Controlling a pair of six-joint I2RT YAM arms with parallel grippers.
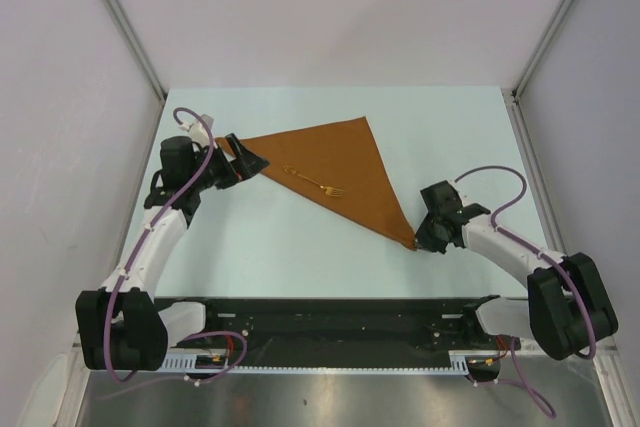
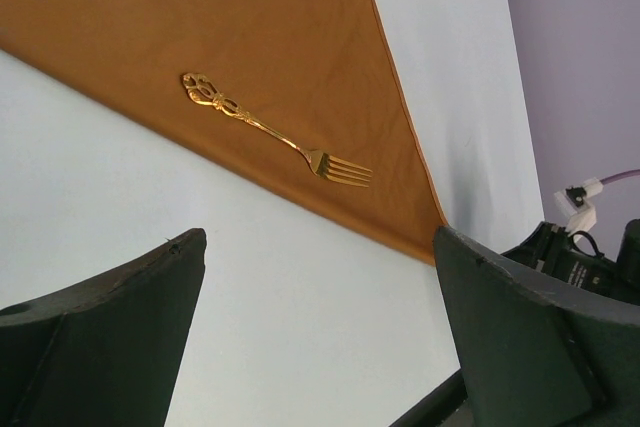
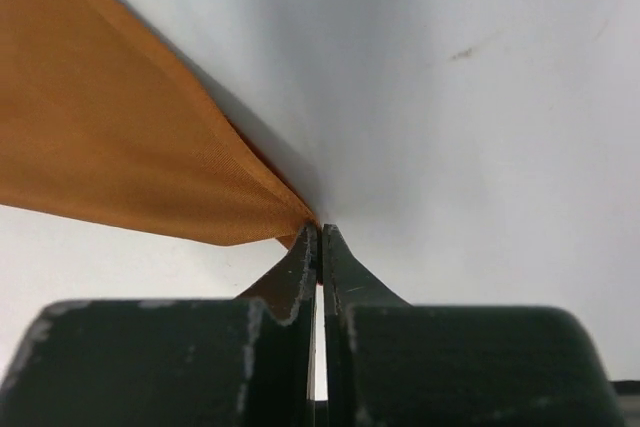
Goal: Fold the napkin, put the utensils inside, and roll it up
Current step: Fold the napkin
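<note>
The napkin [image 1: 340, 162] lies folded in a triangle mid-desk [image 1: 300, 247], with the fork [image 1: 315, 183] on it by the long fold. The right tool [image 1: 418, 239] is pinched tight on the near-right corner. The left tool [image 1: 248, 159] gapes empty beside the left corner. I'd grip both corners and roll evenly over the fork. Open desk lies on the near side.

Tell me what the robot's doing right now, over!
Left end effector open, beside napkin's left corner. Right end effector shut on its near corner. Napkin folded to a triangle, fork lying on top. Nothing seen in the way.
</note>
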